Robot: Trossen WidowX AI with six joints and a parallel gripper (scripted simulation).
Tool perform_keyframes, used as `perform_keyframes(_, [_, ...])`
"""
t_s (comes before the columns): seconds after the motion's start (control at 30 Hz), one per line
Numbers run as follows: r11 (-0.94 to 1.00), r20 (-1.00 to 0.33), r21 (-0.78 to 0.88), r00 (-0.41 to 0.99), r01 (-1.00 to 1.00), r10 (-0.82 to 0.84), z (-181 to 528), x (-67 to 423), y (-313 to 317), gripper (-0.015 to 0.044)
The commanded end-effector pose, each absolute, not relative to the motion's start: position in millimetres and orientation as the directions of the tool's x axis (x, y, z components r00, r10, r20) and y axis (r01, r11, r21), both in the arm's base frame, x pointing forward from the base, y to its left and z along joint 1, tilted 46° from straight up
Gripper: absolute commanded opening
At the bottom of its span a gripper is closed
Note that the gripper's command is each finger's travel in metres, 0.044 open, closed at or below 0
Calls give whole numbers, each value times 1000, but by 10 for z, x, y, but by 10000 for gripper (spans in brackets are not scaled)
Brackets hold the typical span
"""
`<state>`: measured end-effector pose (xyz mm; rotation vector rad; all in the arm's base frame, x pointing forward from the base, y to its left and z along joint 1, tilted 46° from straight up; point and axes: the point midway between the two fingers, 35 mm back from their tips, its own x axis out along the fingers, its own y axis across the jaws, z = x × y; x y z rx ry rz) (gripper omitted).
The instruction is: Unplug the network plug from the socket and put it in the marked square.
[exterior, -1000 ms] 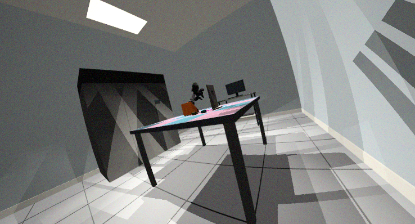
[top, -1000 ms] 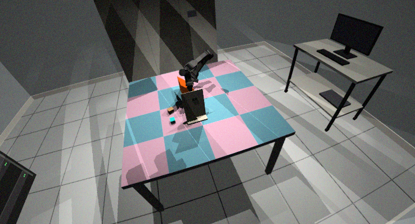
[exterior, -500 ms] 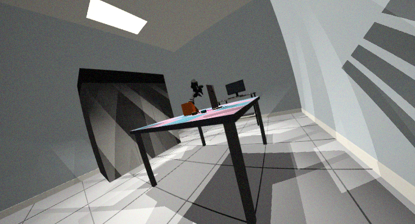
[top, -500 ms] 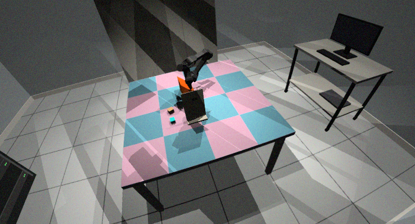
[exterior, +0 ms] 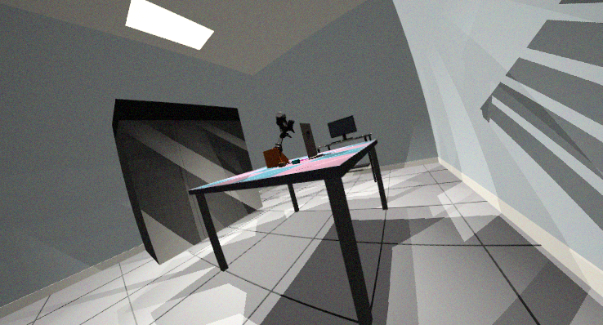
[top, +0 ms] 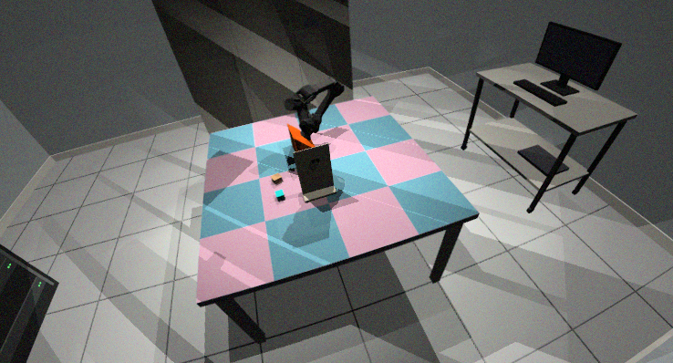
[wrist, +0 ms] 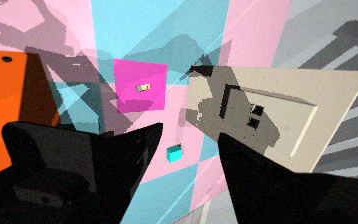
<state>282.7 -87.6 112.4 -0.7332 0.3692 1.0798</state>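
The small beige plug (wrist: 140, 87) lies flat on the table inside the marked magenta square (wrist: 127, 102), free of the socket. My gripper (wrist: 190, 132) is open and empty, and hangs high above the table between the square and the upright beige panel (wrist: 300, 95) (top: 315, 170). Its fingers touch nothing. The panel's two dark sockets (wrist: 254, 115) face my camera and look empty. In the top view the arm (top: 313, 108) (exterior: 284, 126) stands behind the panel, in the exterior view to the left of it, and the plug is too small to make out in either.
A small cyan cube (wrist: 174, 153) (top: 280, 193) lies below the gripper, with a brown cube (top: 276, 177) beside it. An orange block (wrist: 5, 100) (top: 299, 138) (exterior: 274, 157) stands left of the square. A desk with a monitor (top: 577, 54) stands off to the right.
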Motion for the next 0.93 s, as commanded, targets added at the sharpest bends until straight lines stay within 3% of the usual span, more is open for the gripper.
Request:
perform_keyframes(0.0, [269, -606, -356, 440, -895, 662, 1122, 2826, -885, 340])
perform_keyframes(0.13, [269, -606, -356, 440, -895, 662, 1122, 2826, -885, 440])
perform_keyframes(0.9, [269, -606, -356, 440, -895, 662, 1122, 2826, -885, 440])
